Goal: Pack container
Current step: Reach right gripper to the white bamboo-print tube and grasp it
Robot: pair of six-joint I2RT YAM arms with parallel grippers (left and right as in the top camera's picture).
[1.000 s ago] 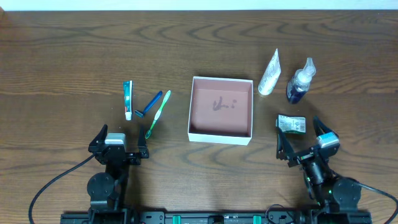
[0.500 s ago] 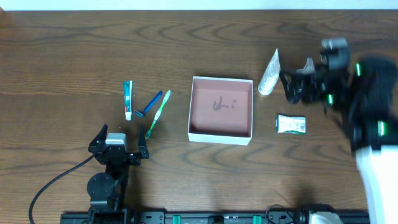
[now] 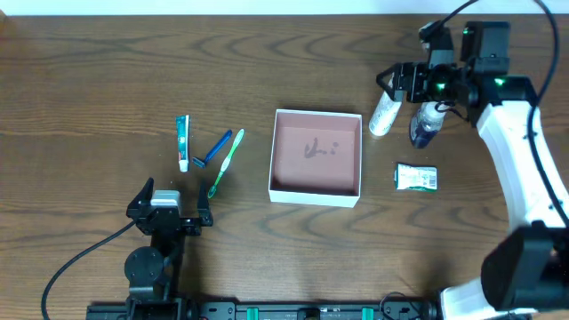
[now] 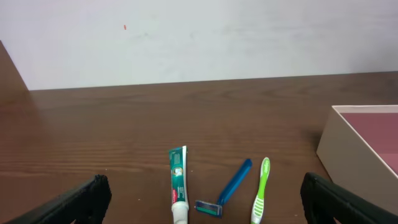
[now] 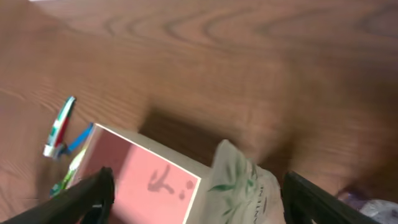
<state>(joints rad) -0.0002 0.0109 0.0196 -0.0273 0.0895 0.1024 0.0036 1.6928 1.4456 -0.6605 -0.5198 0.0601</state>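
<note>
White arm (image 3: 508, 147) outstretched, fingers (image 5: 81, 198) over tube (image 3: 384, 114)

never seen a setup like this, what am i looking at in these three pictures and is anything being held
Two robot arms at a wooden table. One picture looks down from above; the other two come from cameras on the wrists. The left fingers rest open near a toothpaste, razor and toothbrush. The right fingers hover open over a white tube, beside a bottle. An empty box sits mid-table, a green packet to its right. Nothing is held.
</note>
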